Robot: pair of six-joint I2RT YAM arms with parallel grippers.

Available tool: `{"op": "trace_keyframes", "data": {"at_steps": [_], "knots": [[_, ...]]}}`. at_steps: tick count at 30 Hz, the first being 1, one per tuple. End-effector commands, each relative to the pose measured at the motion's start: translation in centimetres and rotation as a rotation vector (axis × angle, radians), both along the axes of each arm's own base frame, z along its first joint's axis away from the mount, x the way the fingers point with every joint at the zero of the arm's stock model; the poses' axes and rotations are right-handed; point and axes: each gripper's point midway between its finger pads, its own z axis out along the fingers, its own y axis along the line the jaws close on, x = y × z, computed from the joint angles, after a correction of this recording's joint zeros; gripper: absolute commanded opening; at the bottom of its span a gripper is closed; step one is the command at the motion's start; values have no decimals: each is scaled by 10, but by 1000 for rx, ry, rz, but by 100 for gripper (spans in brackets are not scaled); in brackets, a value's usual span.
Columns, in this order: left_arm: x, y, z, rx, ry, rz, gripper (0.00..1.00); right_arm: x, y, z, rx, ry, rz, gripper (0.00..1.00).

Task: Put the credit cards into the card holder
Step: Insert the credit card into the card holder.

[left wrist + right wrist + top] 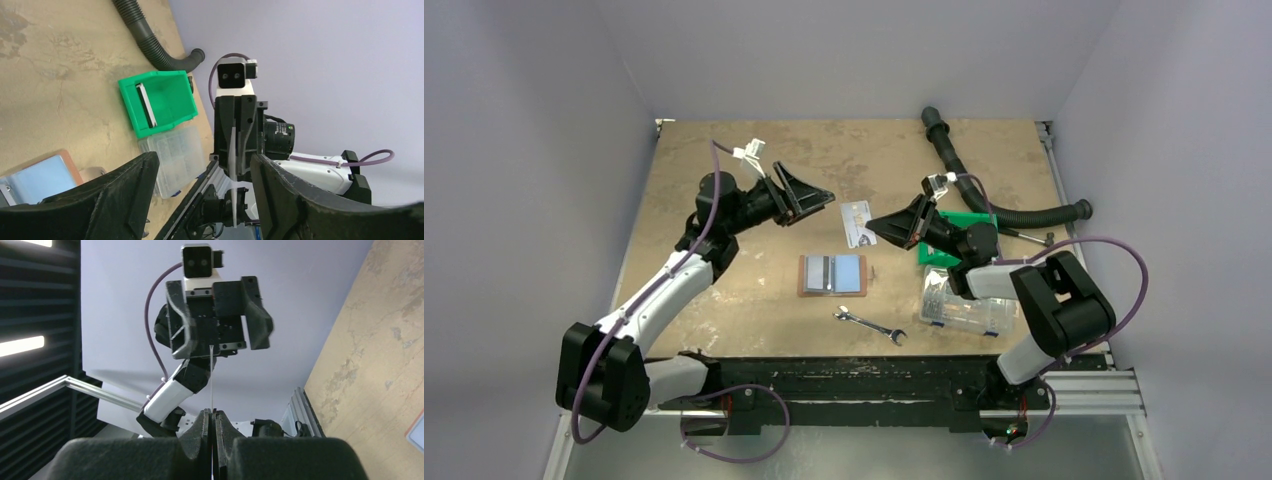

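The card holder (832, 291) lies open flat at the table's middle, brown rim around a grey-blue left half (817, 272) and a light blue right half (850, 271). Its corner shows in the left wrist view (74, 167). My right gripper (874, 226) is shut on a pale credit card (857, 222), held flat above the table. The card shows edge-on in the right wrist view (211, 380) and in the left wrist view (234, 172). My left gripper (822, 198) is open and empty, facing the card from the left, its jaws wide apart (205, 167). The right gripper's jaws (212, 414) press together on the card.
A green bin (960, 220) with a white object sits behind the right arm, also in the left wrist view (165, 97). A clear compartment box (964, 305) lies at right. A wrench (871, 326) lies near the front edge. A black hose (989, 195) curves at the back right.
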Motion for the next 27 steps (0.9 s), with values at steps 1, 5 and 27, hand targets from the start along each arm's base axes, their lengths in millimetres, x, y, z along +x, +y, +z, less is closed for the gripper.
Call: {"op": "trace_keyframes", "data": {"at_steps": [1, 5, 27], "knots": [[2, 6, 33, -20, -96, 23, 73, -17, -10, 34, 111, -202, -8, 0], [-7, 0, 47, -98, -130, -33, 73, -12, -10, 39, 126, -196, -20, 0], [-31, -41, 23, -158, -41, -119, 35, 0, -17, 34, 104, -166, -149, 0]]}}
